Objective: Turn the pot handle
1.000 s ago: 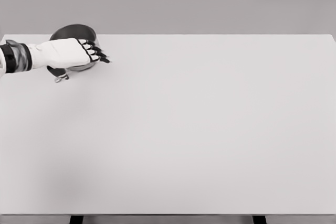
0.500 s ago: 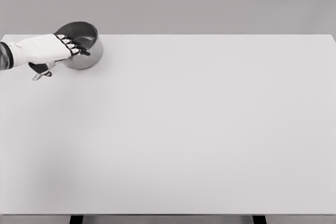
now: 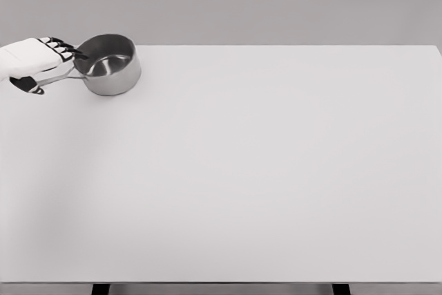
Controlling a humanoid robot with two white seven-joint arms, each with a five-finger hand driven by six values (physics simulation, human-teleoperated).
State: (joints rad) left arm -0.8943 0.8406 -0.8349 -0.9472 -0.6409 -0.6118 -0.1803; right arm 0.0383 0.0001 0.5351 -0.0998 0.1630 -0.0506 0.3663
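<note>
The pot [image 3: 108, 65] stands at the far left corner of the table [image 3: 276, 170], and its handle [image 3: 59, 79] points left under the left hand [image 3: 31, 60], so that side is blocked. Right of the pot and in front of it, the tabletop lies open for a hand to pass.

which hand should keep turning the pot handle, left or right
Left. The left hand is already at the handle of the pot, at the table's far left corner; no right arm shows.
</note>
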